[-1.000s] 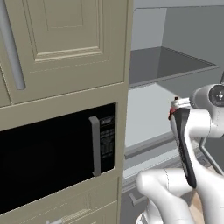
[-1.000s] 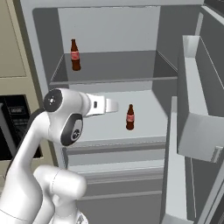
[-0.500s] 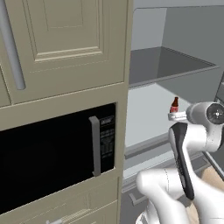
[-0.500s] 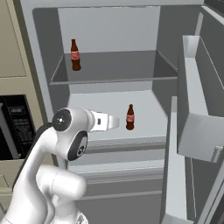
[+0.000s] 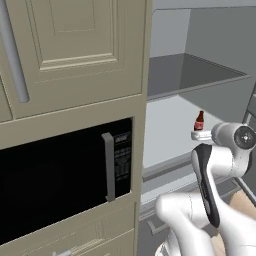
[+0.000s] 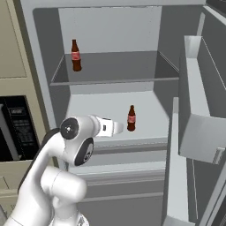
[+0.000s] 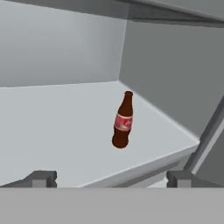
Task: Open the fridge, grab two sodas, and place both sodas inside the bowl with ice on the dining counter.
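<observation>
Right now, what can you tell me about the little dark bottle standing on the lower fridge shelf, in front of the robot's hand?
The small dark brown glass soda bottle has a narrow neck and a reddish label around its middle. It stands upright and alone on the pale grey lower shelf of the open fridge, towards the shelf's front, its base resting on the shelf. Nothing else touches it. The robot's open two-finger gripper points at it from in front, with a clear gap between them.

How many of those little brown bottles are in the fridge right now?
2. One soda bottle stands on the upper shelf at its left; the other soda bottle stands on the shelf below, just ahead of the robot's hand. More could be hidden lower down.
</observation>
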Tool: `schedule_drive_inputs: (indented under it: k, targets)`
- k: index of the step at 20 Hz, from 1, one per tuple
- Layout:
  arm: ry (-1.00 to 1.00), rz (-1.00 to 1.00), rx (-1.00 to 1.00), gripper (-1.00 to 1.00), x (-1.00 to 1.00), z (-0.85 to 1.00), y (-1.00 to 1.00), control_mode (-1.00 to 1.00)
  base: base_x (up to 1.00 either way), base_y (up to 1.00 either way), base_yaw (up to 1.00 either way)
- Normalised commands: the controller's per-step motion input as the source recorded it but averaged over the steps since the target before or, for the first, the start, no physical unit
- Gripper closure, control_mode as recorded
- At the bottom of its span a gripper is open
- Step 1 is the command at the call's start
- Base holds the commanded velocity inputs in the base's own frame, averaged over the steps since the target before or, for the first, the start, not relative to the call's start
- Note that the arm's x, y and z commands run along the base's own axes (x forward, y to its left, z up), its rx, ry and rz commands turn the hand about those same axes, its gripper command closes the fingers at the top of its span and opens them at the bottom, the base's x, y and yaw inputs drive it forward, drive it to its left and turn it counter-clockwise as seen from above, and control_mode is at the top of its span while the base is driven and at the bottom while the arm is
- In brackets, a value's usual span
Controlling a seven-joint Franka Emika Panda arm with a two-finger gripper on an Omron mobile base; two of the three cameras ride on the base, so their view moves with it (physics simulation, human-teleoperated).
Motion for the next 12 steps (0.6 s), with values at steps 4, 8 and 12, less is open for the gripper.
schedule_drive_inputs:
  k: [4,8,12]
  targets:
    - [0.0,0.0,0.06,-1.0,0.07,-0.07,-0.06,-1.0,0.0,0.0,0.0]
    - [0.0,0.0,0.09,-1.0,0.14,-0.08,-0.1,-1.0,0.0,0.0,0.0]
    - [0.0,0.0,0.08,-1.0,0.33,-0.04,-0.09,-1.0,0.0,0.0,0.0]
